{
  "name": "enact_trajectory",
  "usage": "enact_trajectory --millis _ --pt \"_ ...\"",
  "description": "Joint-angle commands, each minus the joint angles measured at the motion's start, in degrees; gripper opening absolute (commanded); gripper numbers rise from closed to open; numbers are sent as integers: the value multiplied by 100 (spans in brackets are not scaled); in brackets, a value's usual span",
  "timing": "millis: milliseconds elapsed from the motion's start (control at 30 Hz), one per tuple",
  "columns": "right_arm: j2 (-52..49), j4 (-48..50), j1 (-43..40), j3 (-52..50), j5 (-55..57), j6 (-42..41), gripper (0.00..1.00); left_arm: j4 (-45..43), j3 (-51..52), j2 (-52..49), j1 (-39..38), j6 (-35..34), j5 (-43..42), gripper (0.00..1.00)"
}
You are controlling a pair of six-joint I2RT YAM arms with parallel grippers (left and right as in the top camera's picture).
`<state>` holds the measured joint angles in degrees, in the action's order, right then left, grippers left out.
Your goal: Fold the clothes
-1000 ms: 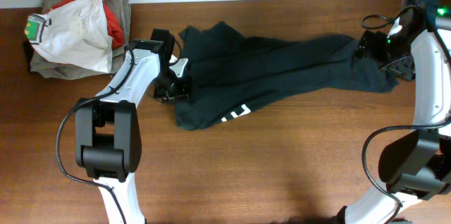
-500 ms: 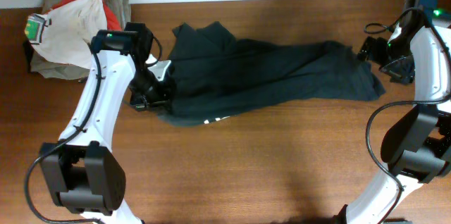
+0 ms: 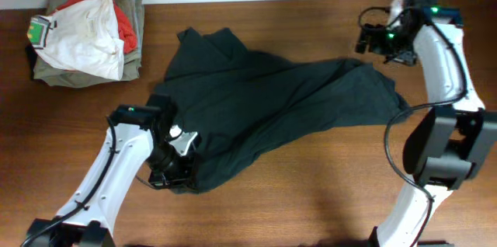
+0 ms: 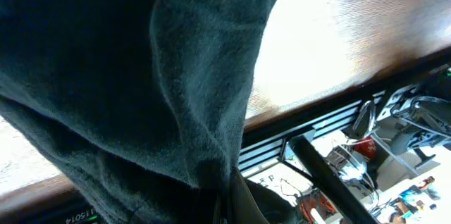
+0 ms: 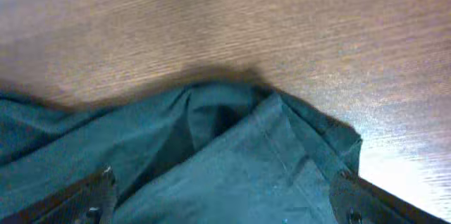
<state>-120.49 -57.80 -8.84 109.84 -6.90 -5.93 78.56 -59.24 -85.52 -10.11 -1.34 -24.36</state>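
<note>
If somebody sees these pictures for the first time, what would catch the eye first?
The large black shirt lies crumpled in a diagonal across the middle of the brown table. The left gripper seems to pinch its near-left corner, while the right gripper hangs open by the far-right end. A pile of folded garments, white on top, sits in the far-left corner.

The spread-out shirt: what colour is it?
The shirt is very dark green-black; the overhead view shows it best.
</note>
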Motion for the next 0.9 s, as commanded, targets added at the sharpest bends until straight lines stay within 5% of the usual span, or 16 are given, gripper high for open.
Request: enact_trajectory --millis 0,300,467,700,767,867 --pt "-332 437 -111 -7 542 127 96 -85 31 63 4 -79 -136 1" --pt "-1434 1290 -166 -7 -59 400 73 -422 28 63 4 -81 -140 8" --pt "-1510 1130 -168 -4 7 369 56 -533 28 63 4 -81 -138 8" --pt "-1510 118 -168 557 155 354 54 -614 31 63 4 -79 -136 9" --pt "-1510 120 -168 557 151 181 39 -614 31 63 4 -79 -133 9" --pt "-1510 136 -162 557 146 181 36 -616 31 63 4 -79 -133 9"
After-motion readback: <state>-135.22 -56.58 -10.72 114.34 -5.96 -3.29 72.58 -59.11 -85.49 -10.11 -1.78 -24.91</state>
